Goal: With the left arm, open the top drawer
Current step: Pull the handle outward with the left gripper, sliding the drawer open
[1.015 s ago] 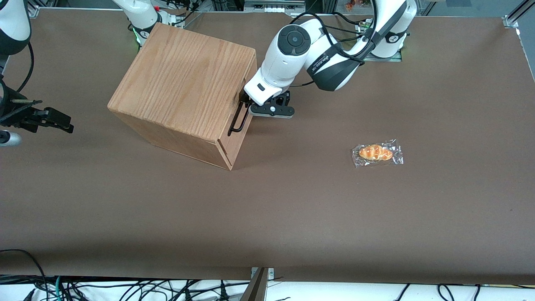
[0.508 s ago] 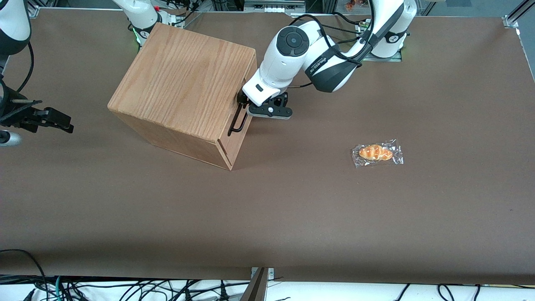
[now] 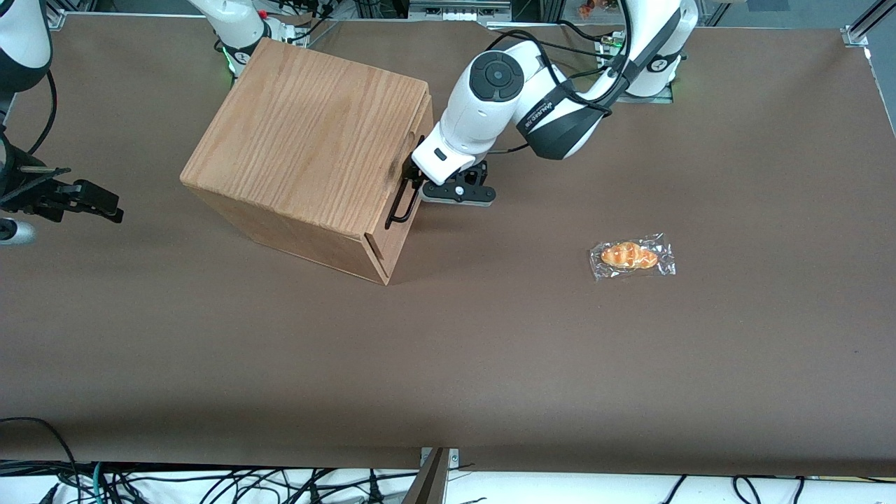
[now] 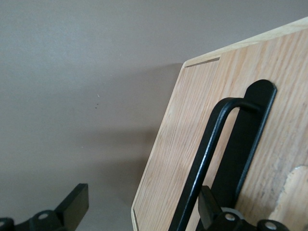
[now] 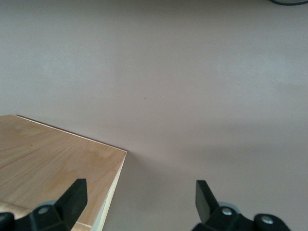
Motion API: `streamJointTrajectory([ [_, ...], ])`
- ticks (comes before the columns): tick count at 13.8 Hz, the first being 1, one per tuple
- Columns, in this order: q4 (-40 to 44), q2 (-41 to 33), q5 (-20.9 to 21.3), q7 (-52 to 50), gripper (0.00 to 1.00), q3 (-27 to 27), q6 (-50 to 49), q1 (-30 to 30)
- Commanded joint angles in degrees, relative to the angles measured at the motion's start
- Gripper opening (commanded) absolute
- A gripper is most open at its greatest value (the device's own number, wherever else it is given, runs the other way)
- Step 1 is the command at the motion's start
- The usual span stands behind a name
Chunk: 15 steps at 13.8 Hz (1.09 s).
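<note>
The wooden cabinet (image 3: 308, 133) stands on the brown table. Its top drawer (image 3: 424, 115) faces the working arm's end and stands out a sliver from the box. The drawer's oak front (image 4: 183, 144) fills the right half of the left wrist view, with the black bar handle (image 4: 211, 144) running across it. The handle also shows in the front view (image 3: 399, 206). The left arm (image 3: 490, 98) reaches down to the drawer front. Its gripper (image 3: 414, 178) is open at the handle. One finger (image 4: 209, 209) sits between the bar and the drawer front; the other finger (image 4: 74, 202) is well clear over the table.
A wrapped bread roll (image 3: 631, 256) lies on the table toward the working arm's end, nearer the front camera than the gripper. The cabinet top (image 5: 57, 163) shows in the right wrist view. Cables hang along the table's near edge.
The left arm's wrist has shifted slightly away from the cabinet, and the handle and drawer front have come out with it by a small amount.
</note>
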Motion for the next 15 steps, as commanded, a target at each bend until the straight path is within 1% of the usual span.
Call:
streamJointTrajectory([
  [1,0.12,-0.34,1.97,0.08,1.0,0.73,-0.61,-0.13],
  [6,0.12,-1.57,1.97,0.16,1.0,1.43,-3.77,0.22],
  [9,0.12,-2.36,1.97,0.25,1.0,2.75,-5.26,0.22],
  [12,0.12,-2.8,1.97,2.27,1.0,3.98,-5.79,0.31],
  [15,0.21,-3.07,1.97,2.36,1.0,4.07,-6.67,0.4],
])
